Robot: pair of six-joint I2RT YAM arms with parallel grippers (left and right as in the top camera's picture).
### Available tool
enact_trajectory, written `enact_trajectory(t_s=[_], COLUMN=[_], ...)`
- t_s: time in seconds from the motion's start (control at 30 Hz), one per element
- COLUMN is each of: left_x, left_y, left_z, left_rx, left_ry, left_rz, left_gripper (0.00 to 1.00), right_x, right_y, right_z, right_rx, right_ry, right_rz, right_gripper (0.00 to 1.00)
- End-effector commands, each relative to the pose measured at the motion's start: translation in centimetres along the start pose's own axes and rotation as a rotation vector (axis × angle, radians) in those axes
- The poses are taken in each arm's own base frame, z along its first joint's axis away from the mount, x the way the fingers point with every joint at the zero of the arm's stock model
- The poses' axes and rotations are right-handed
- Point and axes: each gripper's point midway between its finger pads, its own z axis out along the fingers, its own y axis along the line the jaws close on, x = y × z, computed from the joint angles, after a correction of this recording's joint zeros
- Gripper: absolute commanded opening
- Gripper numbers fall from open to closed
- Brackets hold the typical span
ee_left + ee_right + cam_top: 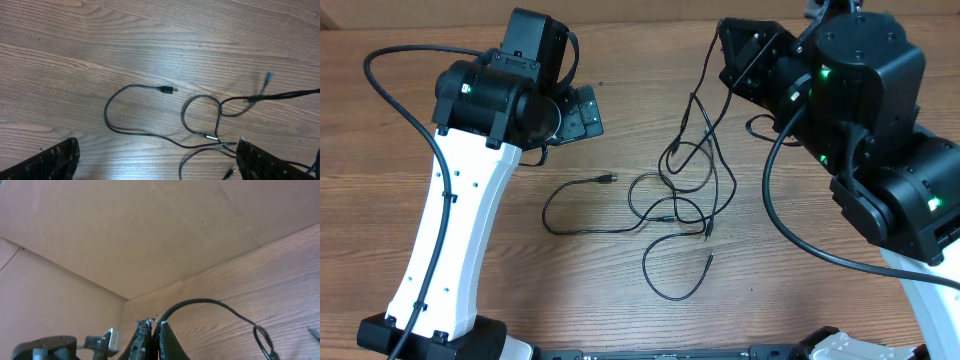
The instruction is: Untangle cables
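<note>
Thin black cables (672, 195) lie in tangled loops at the middle of the wooden table. One strand runs left in a wide loop and ends in a small plug (608, 178); in the left wrist view the plug (170, 90) lies above that loop (107, 112). My right gripper (724, 30) is raised at the back right. In the right wrist view it (154, 326) is shut on one cable (200, 301), which arcs away down towards the tangle. My left gripper (584, 114) hangs left of the tangle, open (157, 165) and holding nothing, with its fingers (60, 160) wide apart above the table.
Thick black arm cables (770, 195) hang beside the white left arm (400, 95) and curve across the table under the right arm. The brown wall (125, 230) rises behind the table's far edge. The arm bases stand at the front corners.
</note>
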Motion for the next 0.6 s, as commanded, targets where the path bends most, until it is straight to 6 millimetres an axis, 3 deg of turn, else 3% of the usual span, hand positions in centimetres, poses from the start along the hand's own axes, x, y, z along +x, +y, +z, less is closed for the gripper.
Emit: enact_trajectory(t_s=[0.0, 0.07, 0.13, 0.27, 0.33, 0.47, 0.57], left_x=[-0.7, -2.6, -3.1, -2.8, -2.5, -2.4, -2.2], left_y=[0.0, -0.5, -2.3, -9.1, -11.2, -13.2, -14.0], left_z=[-0.2, -0.3, -0.5, -2.2, -3.1, -2.9, -1.6], left_rx=[-0.001, 0.011, 0.103, 0.475, 0.602, 0.707, 0.739], left_ry=[-0.027, -0.108, -0.116, -0.112, -0.109, -0.126, -0.119], left_rz=[-0.004, -0.013, -0.01, 0.291, 0.36, 0.498, 0.586], left_gripper=[1.0, 1.0, 1.0, 1.0, 1.0, 1.0, 1.0], right_x=[-0.6, -0.5, -0.5, -0.5, -0.5, 0.0, 0.5], right_y=[0.9, 0.9, 0.9, 0.9, 1.0, 1.6, 2.1], right_z=[-0.8, -0.8, -0.8, -0.8, -0.8, -0.8, -0.9], right_rx=[-0.036, -0.036, -0.038, -0.038, -0.041, -0.075, -0.101], right_ry=[-0.005, -0.001, 0.001, 0.001, 0.003, 0.033, 0.06], right_rz=[-0.016, -0.016, -0.016, -0.016, -0.016, -0.016, -0.016], right_gripper=[0.04, 0.04, 0.04, 0.04, 0.04, 0.04, 0.04])
